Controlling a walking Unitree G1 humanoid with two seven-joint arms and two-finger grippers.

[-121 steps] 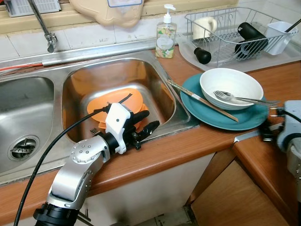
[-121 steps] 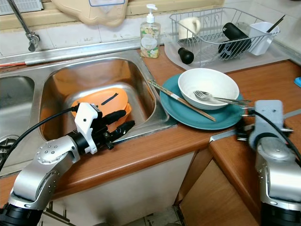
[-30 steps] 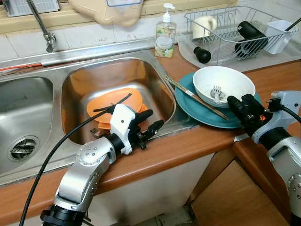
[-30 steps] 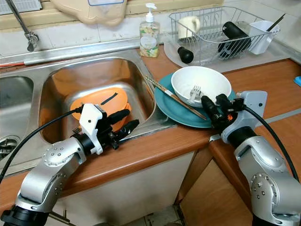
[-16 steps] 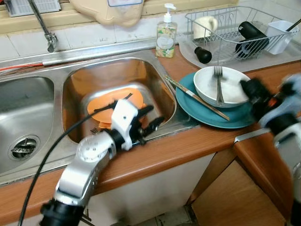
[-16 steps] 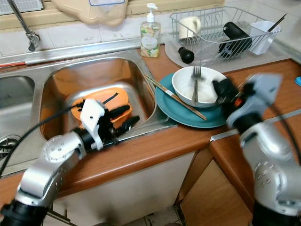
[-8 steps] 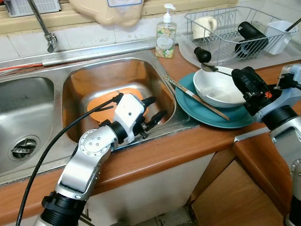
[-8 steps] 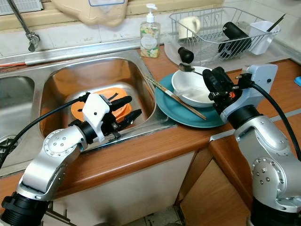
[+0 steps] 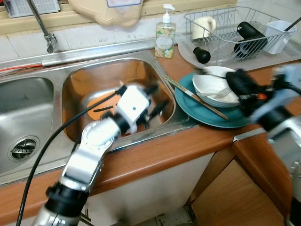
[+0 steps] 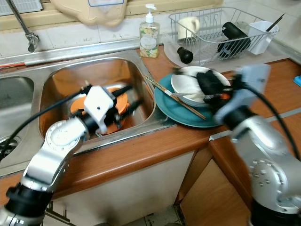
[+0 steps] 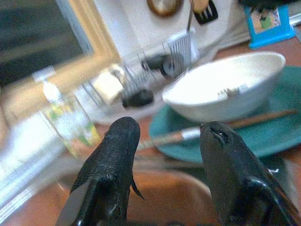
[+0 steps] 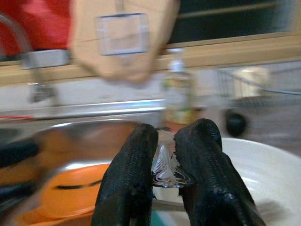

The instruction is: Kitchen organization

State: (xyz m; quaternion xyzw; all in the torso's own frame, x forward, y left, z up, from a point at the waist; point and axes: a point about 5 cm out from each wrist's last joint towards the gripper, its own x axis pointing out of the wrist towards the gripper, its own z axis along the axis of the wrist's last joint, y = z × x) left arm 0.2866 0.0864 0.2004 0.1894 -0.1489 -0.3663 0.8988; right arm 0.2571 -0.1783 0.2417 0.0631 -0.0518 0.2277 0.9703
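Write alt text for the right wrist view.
The right gripper pinches a metal fork between its two black fingers, above a white bowl. Behind, blurred, lie a steel sink holding an orange plate, and a soap bottle.

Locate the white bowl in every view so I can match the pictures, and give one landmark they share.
Left eye view: white bowl sits on the teal plate, right of the sink.
Right eye view: bowl on the plate, partly behind the right gripper.
Left wrist view: bowl beyond the left gripper.
Right wrist view: bowl behind the gripper.
Shared landmark: soap bottle.
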